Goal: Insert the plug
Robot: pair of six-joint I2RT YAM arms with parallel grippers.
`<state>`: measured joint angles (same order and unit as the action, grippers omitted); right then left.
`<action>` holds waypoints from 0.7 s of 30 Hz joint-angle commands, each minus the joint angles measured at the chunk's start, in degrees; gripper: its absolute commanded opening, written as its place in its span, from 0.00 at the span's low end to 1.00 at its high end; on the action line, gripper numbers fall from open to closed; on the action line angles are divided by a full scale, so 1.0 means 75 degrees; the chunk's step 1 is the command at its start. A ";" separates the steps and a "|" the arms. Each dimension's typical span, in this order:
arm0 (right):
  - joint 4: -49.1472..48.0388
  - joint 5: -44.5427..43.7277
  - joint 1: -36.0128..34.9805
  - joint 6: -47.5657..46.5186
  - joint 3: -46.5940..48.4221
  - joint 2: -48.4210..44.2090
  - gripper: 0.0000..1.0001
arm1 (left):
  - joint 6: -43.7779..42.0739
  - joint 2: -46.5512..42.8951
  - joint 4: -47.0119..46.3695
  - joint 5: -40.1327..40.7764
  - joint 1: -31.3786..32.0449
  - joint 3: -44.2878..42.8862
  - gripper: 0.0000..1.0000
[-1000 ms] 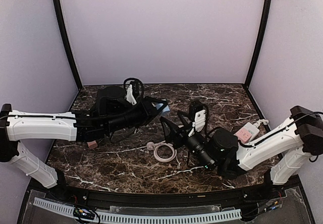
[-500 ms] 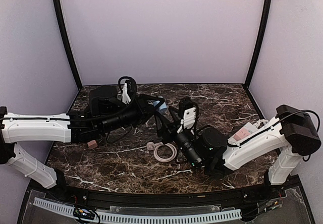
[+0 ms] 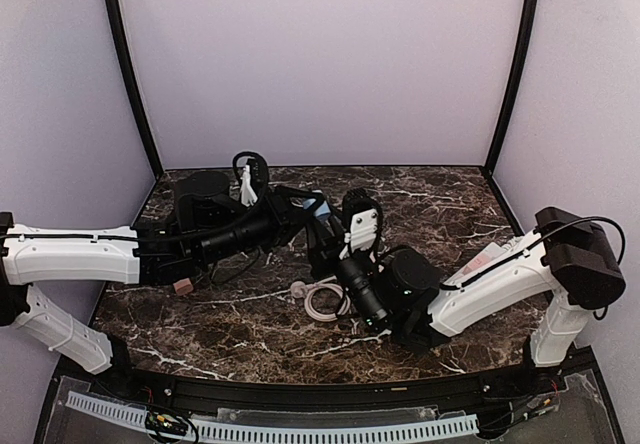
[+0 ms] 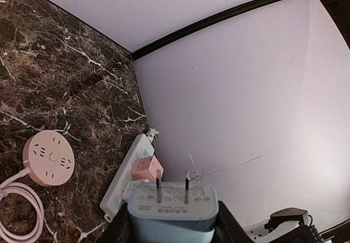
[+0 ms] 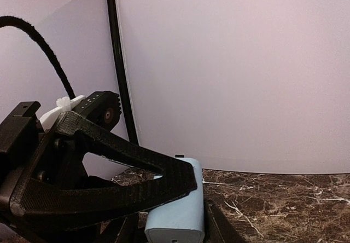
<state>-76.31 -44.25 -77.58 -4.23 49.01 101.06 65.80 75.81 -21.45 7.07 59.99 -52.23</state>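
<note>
A light blue plug (image 4: 172, 213) sits in my left gripper (image 4: 173, 224), which is shut on it, its two metal prongs pointing away toward the right wall. In the top view the plug (image 3: 321, 210) hangs above the table's middle. My right gripper (image 5: 174, 227) has come up from below, and its fingers press against both sides of the same plug (image 5: 180, 210). A left finger (image 5: 109, 172) crosses in front. The round pink socket (image 4: 48, 158) lies on the marble, with its coiled cord (image 3: 322, 304) under the right arm.
A white power strip (image 4: 128, 172) with a pink cube adapter (image 4: 145, 169) lies along the right wall, partly behind the right arm (image 3: 490, 259) in the top view. A small pinkish block (image 3: 182, 286) rests near the left arm.
The right arm has swung left and up to the left gripper. Its jaws have narrowed from wide open onto the blue plug. The left gripper drew back slightly, still holding the plug.
</note>
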 commanded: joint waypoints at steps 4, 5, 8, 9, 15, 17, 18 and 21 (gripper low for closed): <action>-0.0353 -0.0238 -0.0050 -0.0397 0.0281 0.0173 0.33 | 0.0080 -0.0130 -0.0244 -0.0123 -0.0017 0.0151 0.01; -0.0343 -0.0240 -0.0047 -0.0423 0.0301 0.0179 0.32 | 0.0087 -0.0128 -0.0254 -0.0128 -0.0018 0.0154 0.01; -0.0286 -0.0252 -0.0037 -0.0447 0.0342 0.0196 0.29 | 0.0099 -0.0104 -0.0284 -0.0153 -0.0018 0.0164 0.01; -0.0264 -0.0252 -0.0038 -0.0435 0.0354 0.0205 0.29 | 0.0110 -0.0087 -0.0296 -0.0161 -0.0018 0.0163 0.01; 0.0013 -0.0212 -0.0027 -0.0362 0.0478 0.0242 0.29 | 0.0125 -0.0030 -0.0341 -0.0208 -0.0007 0.0144 0.01; 0.0035 -0.0205 -0.0026 -0.0340 0.0494 0.0248 0.29 | 0.0136 -0.0020 -0.0355 -0.0217 -0.0016 0.0152 0.01; 0.0073 -0.0189 -0.0018 -0.0327 0.0512 0.0238 0.30 | 0.0135 -0.0010 -0.0375 -0.0217 -0.0012 0.0163 0.01; 0.0224 -0.0137 -0.0020 -0.0263 0.0556 0.0235 0.32 | 0.0128 -0.0016 -0.0386 -0.0213 -0.0017 0.0177 0.01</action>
<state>-75.59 -46.59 -77.56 -6.87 51.11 101.80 66.70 75.81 -22.68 6.66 59.77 -51.99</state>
